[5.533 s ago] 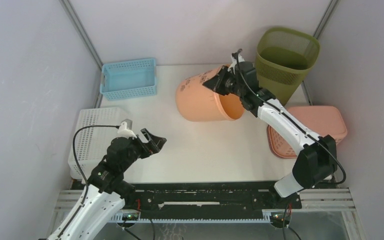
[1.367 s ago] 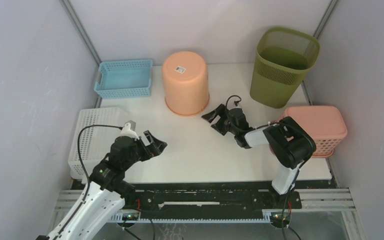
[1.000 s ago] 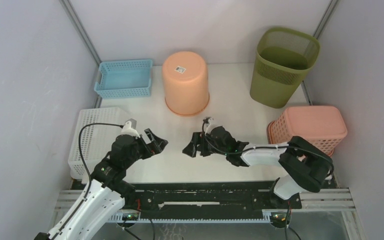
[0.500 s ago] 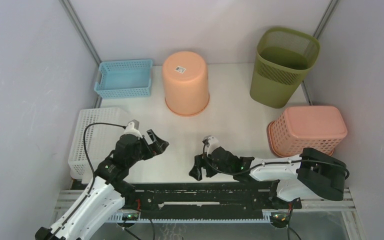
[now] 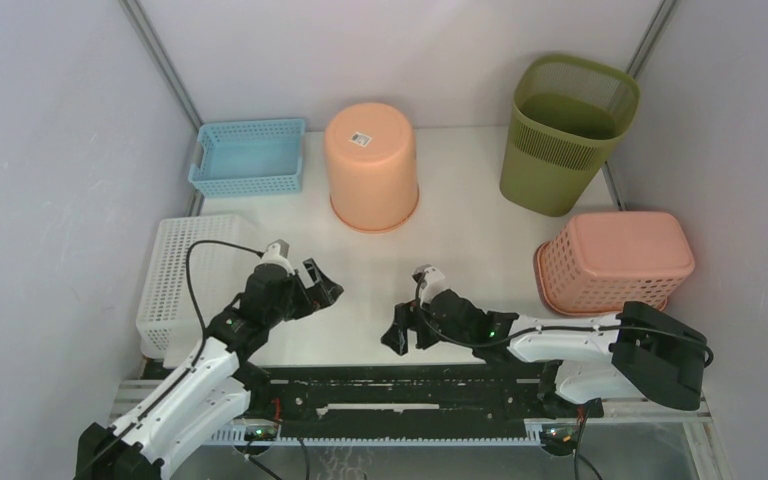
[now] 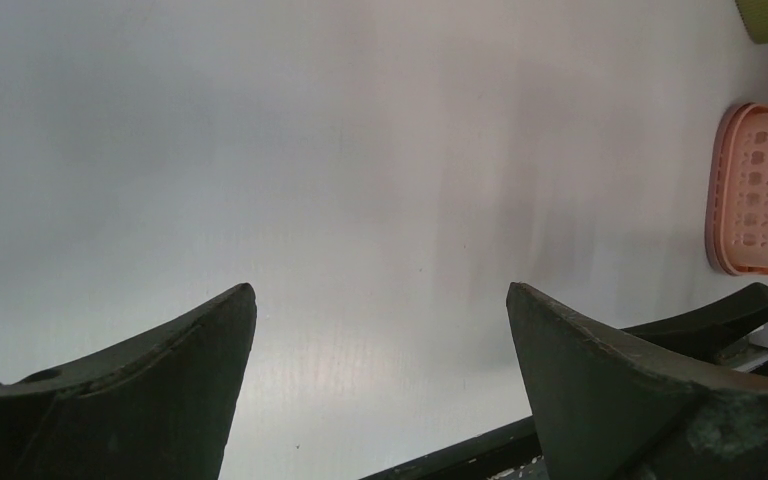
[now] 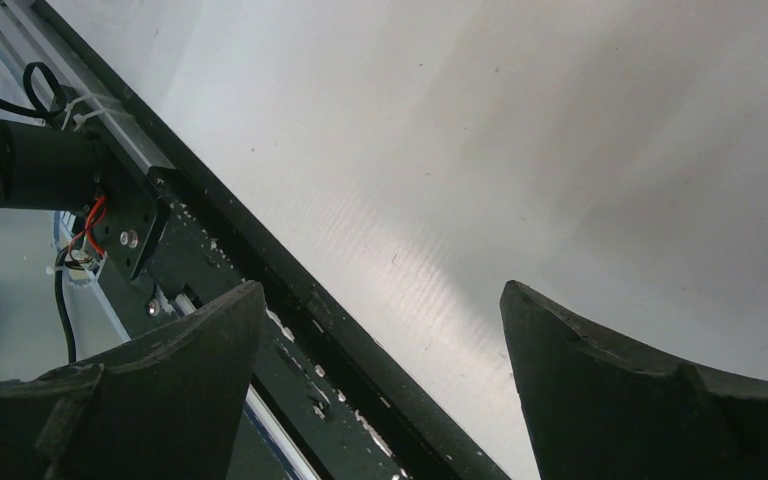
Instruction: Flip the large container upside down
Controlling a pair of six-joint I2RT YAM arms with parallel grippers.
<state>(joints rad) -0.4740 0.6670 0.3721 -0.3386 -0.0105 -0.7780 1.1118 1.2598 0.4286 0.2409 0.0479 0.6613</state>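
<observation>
– Large container (image 5: 371, 165) first: where does it stand?
– At the far middle of the table (image 5: 480, 240), mouth down, rim flat on the surface, base up with a small label (image 5: 362, 137) showing. It sits between the blue basket (image 5: 248, 157) on its left and the green mesh bin (image 5: 565, 130) on its right. It is close to the blue one but not touching it, as far as I can see.
– So the turn is done?
– I judge so. Nothing of mine touches it.
– And your pincers?
– My left pincer (image 5: 325, 282) hangs over the near left of the table, jaws spread wide, nothing between them. My right pincer (image 5: 393, 330) is low at the near edge, jaws likewise wide and empty. Its wrist view shows bare table and the black rail (image 7: 260, 290) below. Both are well apart from the container.
– What could go wrong from here?
– Mostly my own needless moves. The container is tall and looks light, so a reach back toward it could nudge its wall and tip it onto its side, or push it into the blue basket. My right arm lies folded along the near edge, so a careless swing could scrape the rail or catch the pink basket (image 5: 620, 262) beside its elbow. My left pincer is near the white basket (image 5: 182, 280); a leftward sweep would strike it.
</observation>
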